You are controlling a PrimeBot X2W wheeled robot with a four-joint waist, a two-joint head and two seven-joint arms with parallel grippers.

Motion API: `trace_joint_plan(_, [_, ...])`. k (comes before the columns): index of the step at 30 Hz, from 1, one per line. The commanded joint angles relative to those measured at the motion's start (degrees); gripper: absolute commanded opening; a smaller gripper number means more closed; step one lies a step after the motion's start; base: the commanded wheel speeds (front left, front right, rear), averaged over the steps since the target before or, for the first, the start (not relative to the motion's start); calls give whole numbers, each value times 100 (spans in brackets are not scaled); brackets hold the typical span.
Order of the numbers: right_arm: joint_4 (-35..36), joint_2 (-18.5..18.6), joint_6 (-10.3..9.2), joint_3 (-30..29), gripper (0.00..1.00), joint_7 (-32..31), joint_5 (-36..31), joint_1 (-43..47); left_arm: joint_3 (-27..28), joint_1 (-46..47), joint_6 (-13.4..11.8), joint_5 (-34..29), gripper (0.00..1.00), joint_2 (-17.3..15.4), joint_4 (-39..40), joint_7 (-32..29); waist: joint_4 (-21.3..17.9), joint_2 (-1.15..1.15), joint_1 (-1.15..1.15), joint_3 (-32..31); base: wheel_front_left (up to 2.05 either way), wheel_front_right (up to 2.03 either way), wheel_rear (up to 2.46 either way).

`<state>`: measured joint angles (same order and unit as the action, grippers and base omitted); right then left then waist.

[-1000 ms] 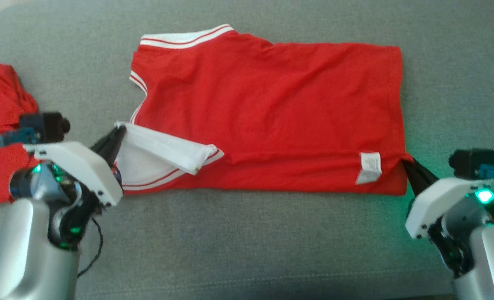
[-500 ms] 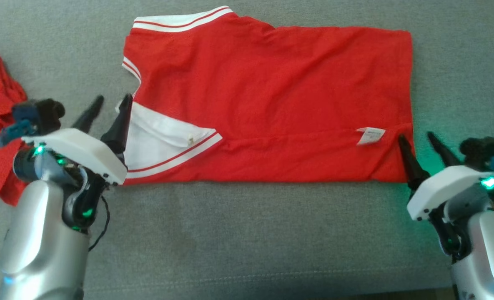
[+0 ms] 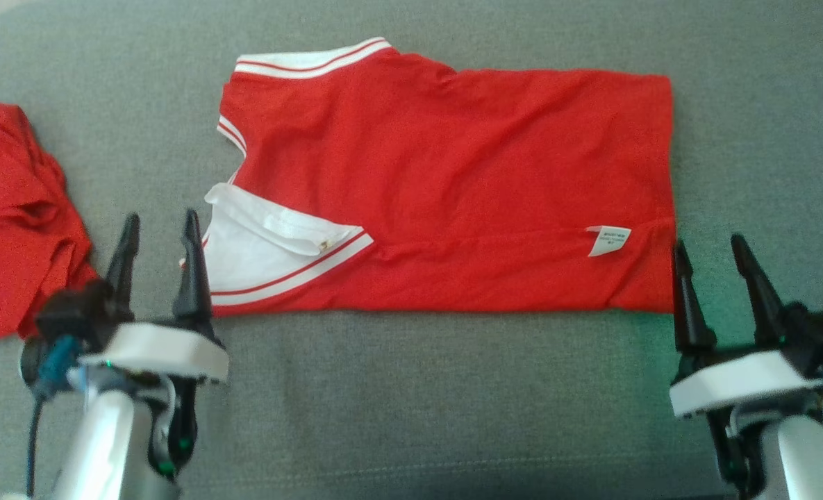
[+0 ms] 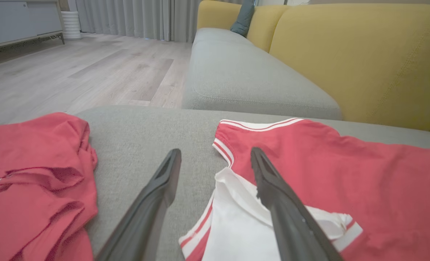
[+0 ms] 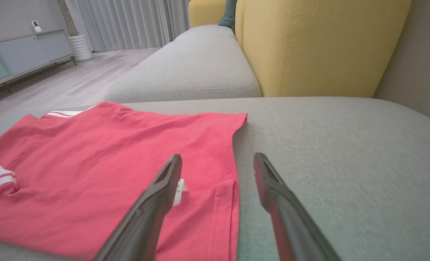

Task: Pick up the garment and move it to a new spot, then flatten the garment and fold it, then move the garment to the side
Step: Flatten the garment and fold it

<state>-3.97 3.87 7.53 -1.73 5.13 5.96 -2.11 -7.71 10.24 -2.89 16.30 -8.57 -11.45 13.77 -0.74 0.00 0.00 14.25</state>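
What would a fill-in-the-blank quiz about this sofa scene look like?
1. The shirt spread on the grey seat is mostly ____.
2. The left claw and the right claw both have their jaws ____.
3. The shirt's small white label lies nearest the ____ claw.
4. The sofa's backrest is coloured ____.
Missing words: red; open; right; yellow.

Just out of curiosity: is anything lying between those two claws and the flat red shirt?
Nothing visible. The left claw and right claw stand open at the near corners of the red shirt. A crumpled red garment lies left of the left claw, not between.
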Motion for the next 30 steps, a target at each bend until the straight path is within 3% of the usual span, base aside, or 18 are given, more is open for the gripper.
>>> trace_joint_plan(1, [224,-26,-4,145,100,77,-39,89,177,1,-49,-71,100,-81,218,67,4,0,0,-94,0,0,0])
trace_joint_plan(14, [264,-93,-4,232,100,9,52,558,54,-608,-1,-54,100,-46,25,55,-13,0,0,-358,0,0,0])
trace_joint_plan(30, [-772,-99,-4,128,100,-722,357,-153,65,145,551,724,100,-139,-1196,-1128,-18,0,0,115,0,0,0])
